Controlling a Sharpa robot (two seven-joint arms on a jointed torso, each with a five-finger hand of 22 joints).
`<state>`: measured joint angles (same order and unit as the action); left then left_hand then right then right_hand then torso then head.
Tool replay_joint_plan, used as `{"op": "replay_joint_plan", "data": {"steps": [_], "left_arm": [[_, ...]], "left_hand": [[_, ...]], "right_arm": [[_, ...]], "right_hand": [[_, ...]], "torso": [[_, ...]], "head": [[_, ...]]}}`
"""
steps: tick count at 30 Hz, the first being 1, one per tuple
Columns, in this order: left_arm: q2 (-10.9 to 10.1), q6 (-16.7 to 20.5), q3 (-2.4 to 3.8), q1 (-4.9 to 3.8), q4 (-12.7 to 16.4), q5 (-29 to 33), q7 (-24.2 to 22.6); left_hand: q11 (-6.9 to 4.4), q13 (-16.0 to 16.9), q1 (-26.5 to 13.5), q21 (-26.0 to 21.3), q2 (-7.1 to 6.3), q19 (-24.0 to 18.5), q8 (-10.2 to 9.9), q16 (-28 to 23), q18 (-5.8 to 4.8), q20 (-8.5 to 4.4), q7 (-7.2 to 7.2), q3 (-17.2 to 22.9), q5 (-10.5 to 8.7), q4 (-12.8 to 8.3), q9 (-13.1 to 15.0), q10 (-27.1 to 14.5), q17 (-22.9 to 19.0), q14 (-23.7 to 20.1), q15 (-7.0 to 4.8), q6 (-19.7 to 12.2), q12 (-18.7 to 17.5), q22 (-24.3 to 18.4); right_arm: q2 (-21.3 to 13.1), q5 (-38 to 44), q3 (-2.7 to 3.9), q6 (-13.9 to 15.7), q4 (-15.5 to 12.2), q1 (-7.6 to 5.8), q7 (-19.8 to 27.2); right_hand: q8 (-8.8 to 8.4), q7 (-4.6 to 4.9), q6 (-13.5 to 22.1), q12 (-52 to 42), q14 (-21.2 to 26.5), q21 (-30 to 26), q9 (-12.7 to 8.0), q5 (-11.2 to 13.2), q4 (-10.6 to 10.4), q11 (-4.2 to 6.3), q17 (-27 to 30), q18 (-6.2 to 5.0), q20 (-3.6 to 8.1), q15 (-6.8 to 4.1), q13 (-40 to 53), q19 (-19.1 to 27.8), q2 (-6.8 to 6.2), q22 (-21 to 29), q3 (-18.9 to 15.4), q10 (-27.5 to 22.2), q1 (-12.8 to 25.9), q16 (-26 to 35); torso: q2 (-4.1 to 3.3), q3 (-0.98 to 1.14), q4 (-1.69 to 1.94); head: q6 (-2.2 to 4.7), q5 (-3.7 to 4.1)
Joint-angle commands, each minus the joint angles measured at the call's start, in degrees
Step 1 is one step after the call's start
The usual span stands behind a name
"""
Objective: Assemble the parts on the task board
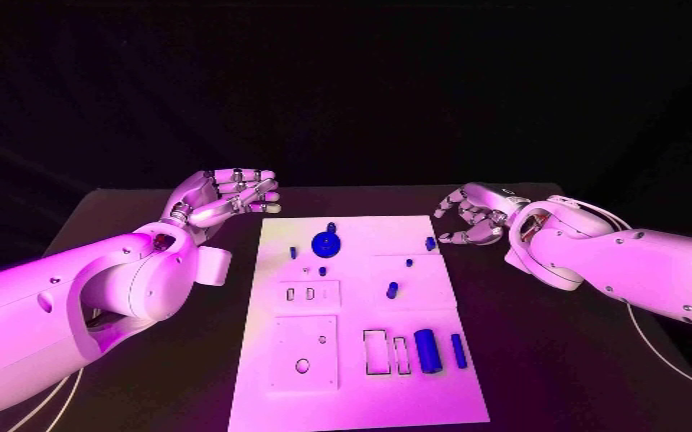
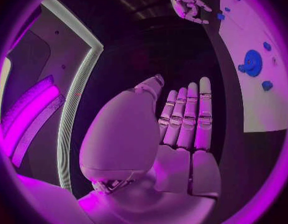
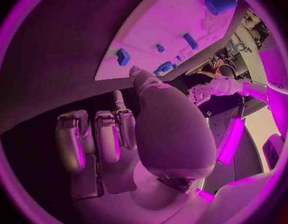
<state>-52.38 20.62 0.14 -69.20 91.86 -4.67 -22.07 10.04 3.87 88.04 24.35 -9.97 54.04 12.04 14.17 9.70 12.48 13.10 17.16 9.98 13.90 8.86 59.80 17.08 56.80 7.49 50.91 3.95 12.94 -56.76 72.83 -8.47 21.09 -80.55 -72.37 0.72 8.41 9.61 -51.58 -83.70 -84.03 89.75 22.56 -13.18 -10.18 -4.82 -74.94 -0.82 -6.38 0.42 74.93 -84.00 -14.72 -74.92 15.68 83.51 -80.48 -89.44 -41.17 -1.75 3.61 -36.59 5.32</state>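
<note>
Task board: the white task board (image 1: 361,352) lies lengthwise in the middle of the black table (image 1: 548,352), reaching from between the two hands toward the near edge.
Parts, far end: a round blue disc (image 1: 326,244) sits near the board's far-left part, a small blue peg (image 1: 294,251) just beside it; another small blue piece (image 1: 430,243) stands at the far-right edge, close to the right hand.
Parts, middle: a short blue pin (image 1: 391,290) stands alone near the board's centre.
Parts, near end: a thick blue cylinder (image 1: 427,350) and a slimmer blue bar (image 1: 459,350) lie side by side, next to rectangular slots (image 1: 375,350).
Left hand: the left hand (image 1: 228,195) hovers off the board's far-left corner, fingers straight and close together in the wrist view, holding nothing.
Right hand: the right hand (image 1: 470,215) hangs just beyond the far-right corner, fingers curled loosely inward, nothing in them.
In the way: nothing lies between either hand and the board; both stand apart from the parts.
</note>
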Motion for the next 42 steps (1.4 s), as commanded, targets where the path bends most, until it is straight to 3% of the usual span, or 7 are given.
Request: {"op": "replay_joint_plan", "data": {"steps": [1,6,15,22,32,36,42], "left_arm": [[0.16,-1.13,0.03,-0.06,-0.03,-0.05,-0.36],[0.23,-1.13,0.02,-0.05,-0.15,-0.05,-0.33],[0.33,-1.23,0.01,-0.04,-0.31,-0.06,-0.26],[0.34,-1.25,0.00,-0.04,-0.48,-0.06,-0.21],[0.35,-1.26,0.00,-0.04,-0.54,-0.06,-0.14],[0.33,-1.29,0.00,-0.04,-0.55,-0.06,-0.06],[0.30,-1.33,0.00,-0.04,-0.55,-0.06,0.04]], "left_hand": [[0.24,-0.06,-0.03,0.31,0.10,-0.39,-0.21,-0.27,0.25,-0.10,0.32,-0.05,-0.25,-0.30,0.09,-0.28,0.08,-0.31,0.01,-0.40,-0.23,0.08],[0.24,-0.06,-0.03,0.31,0.10,-0.39,-0.21,-0.27,0.25,-0.10,0.32,-0.05,-0.25,-0.30,0.09,-0.28,0.08,-0.31,0.01,-0.40,-0.23,0.08],[0.24,-0.06,-0.03,0.31,0.10,-0.39,-0.21,-0.27,0.25,-0.10,0.32,-0.05,-0.25,-0.30,0.09,-0.28,0.08,-0.31,0.01,-0.40,-0.23,0.08],[0.24,-0.06,-0.03,0.31,0.10,-0.39,-0.21,-0.27,0.25,-0.10,0.32,-0.05,-0.25,-0.30,0.09,-0.28,0.08,-0.31,0.01,-0.40,-0.23,0.08],[0.24,-0.06,-0.03,0.31,0.10,-0.39,-0.21,-0.27,0.25,-0.10,0.32,-0.05,-0.25,-0.30,0.09,-0.28,0.08,-0.31,0.01,-0.40,-0.23,0.08],[0.24,-0.06,-0.03,0.31,0.10,-0.39,-0.21,-0.27,0.25,-0.10,0.32,-0.05,-0.25,-0.30,0.09,-0.28,0.08,-0.31,0.01,-0.40,-0.23,0.08],[0.24,-0.05,-0.01,0.48,0.10,-0.60,-0.23,-0.34,0.25,-0.09,0.31,-0.01,-0.24,-0.43,0.11,-0.30,0.20,-0.37,0.03,-0.41,-0.21,0.21]], "right_arm": [[0.24,-1.28,-0.03,-3.45,0.72,0.49,3.31],[0.98,-2.63,-0.13,-3.64,2.26,1.37,2.61],[2.68,-4.05,-0.22,-2.48,4.20,2.91,2.75],[3.50,-4.40,-0.23,-1.59,4.69,3.24,2.58],[4.12,-4.58,-0.22,-1.32,5.01,3.31,2.66],[4.38,-4.70,-0.22,-1.35,5.15,3.32,2.89],[4.88,-4.78,-0.22,-1.53,5.44,3.36,3.10]], "right_hand": [[-0.14,0.08,0.39,0.33,-5.80,0.25,-0.10,0.14,0.35,-0.10,-14.32,0.82,-0.30,0.31,8.29,-6.00,0.00,-15.08,-0.05,-0.24,-0.63,-0.36],[-0.17,0.10,0.43,0.12,-5.83,0.25,-0.12,0.14,0.38,-0.12,-14.46,0.82,-0.32,0.33,8.51,-6.00,0.05,-15.08,-0.10,-0.03,-0.74,-0.40],[0.07,0.08,-0.03,-0.05,-5.83,0.25,-0.07,-0.16,-0.01,-0.13,-14.46,0.82,-0.40,0.38,8.68,-6.00,0.59,-15.08,-0.21,0.16,-0.51,-0.40],[0.34,-0.01,-0.55,-0.38,-5.84,0.25,-0.02,-0.45,-0.29,-0.06,-14.49,0.82,-0.41,0.34,9.00,-6.00,1.05,-15.08,-0.05,0.51,-0.39,-0.41],[0.49,-0.08,-0.96,-0.61,-5.85,0.25,-0.06,-0.45,-0.74,0.02,-14.56,0.82,-0.37,0.28,9.22,-6.00,1.96,-15.08,0.61,0.78,-0.23,-0.42],[0.77,-0.22,-1.77,-0.87,-5.87,0.25,-0.13,0.47,-0.54,0.18,-14.61,0.82,-0.26,0.14,9.47,-6.00,2.79,-15.08,2.17,1.07,-0.89,-0.44],[1.03,-0.67,-3.00,-1.27,-5.90,0.25,-0.46,4.15,0.13,0.59,-14.75,0.82,0.11,-0.27,9.88,-6.00,3.62,-15.08,5.73,1.54,-1.56,-0.47]], "torso": [[-0.04,-0.02,0.10],[-0.01,-0.15,0.16],[-0.04,-0.10,0.21],[0.02,-0.19,0.11],[0.08,-0.21,0.11],[0.11,-0.21,0.13],[0.12,-0.21,0.13]], "head": [[-0.22,-0.31],[-0.34,-0.74],[-0.59,-1.03],[-0.81,-1.49],[-0.91,-1.34],[-0.93,-1.33],[-0.95,-1.21]]}}
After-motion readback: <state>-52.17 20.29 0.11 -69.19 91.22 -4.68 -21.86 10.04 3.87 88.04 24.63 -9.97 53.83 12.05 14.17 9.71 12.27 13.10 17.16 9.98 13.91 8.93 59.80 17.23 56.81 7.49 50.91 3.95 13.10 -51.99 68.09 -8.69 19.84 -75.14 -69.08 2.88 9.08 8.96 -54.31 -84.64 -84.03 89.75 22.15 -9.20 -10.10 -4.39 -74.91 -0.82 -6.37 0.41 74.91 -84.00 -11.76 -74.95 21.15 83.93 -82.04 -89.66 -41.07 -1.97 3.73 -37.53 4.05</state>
